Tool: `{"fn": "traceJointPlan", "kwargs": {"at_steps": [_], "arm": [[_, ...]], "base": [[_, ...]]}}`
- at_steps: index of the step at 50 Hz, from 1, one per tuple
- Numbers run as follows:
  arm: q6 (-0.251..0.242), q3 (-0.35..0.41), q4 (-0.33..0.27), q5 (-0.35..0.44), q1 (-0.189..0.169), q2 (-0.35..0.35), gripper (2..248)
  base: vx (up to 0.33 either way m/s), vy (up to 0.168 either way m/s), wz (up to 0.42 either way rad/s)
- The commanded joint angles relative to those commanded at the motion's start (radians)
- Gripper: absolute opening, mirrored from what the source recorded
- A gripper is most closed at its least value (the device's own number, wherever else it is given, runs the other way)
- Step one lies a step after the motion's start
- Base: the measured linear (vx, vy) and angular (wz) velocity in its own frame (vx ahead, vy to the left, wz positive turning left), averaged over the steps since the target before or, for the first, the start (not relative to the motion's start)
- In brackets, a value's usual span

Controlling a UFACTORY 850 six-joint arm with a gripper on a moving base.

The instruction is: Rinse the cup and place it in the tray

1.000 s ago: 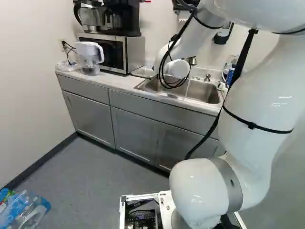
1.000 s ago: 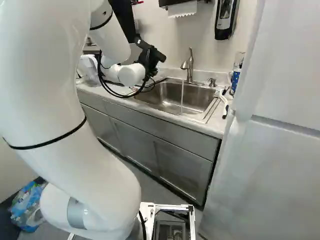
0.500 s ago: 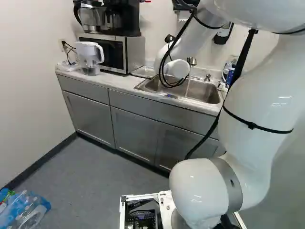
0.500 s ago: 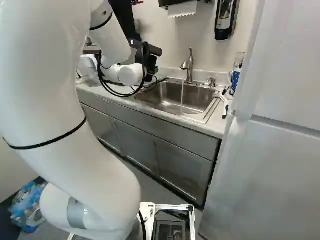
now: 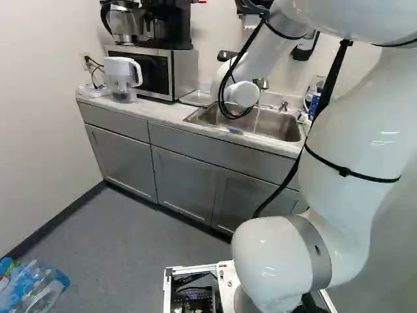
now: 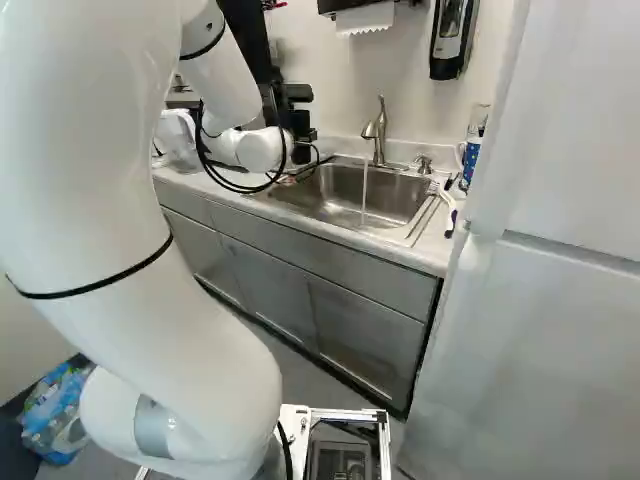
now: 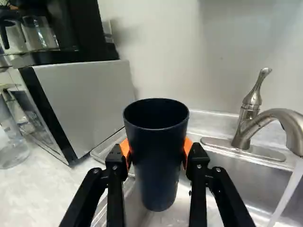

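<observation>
You have the tall, dark blue, tapered cup (image 7: 157, 172) upright in the black two-fingered gripper (image 7: 156, 151), its orange pads (image 7: 125, 147) pressed against opposite sides. That side hold suits the job, I judge: the open mouth is left free to take water or let it drain, and the base is left free for setting down.

In the wrist view, the cup shows in front of the stainless-steel sink's (image 6: 340, 182) rim and the shallow metal tray (image 5: 195, 98), which sits between the sink and the silver-sided microwave (image 7: 92, 101). The tray's place beside the basin should make for a short transfer and catch drips. Water (image 6: 364, 192) falls from the brushed-metal faucet (image 7: 279, 115), well aside from the cup, so nothing is being rinsed at this moment; whether rinsing is done, you can't tell. If it is, your next move would be lowering the cup onto the tray, keeping it level.

The cup's inside is too dark for you to make out water or residue. The cup and a finger cover part of the tray, and you can't judge the gap under the base. The wrist view cuts off the stream's lower end, while in the left base view the arm hides the cup
</observation>
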Motion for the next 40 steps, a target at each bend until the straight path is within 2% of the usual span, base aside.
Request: {"fn": "traceJointPlan", "kwargs": {"at_steps": [1,21,40], "arm": [[-0.011,0.000,0.000,0.000,0.000,0.000,124],[-0.011,-0.001,0.000,0.000,0.002,0.000,124],[-0.011,-0.042,0.000,0.000,0.047,-0.040,124]], "base": [[0.000,0.000,0.000],[0.000,0.000,0.000],[0.000,0.000,0.000]]}}
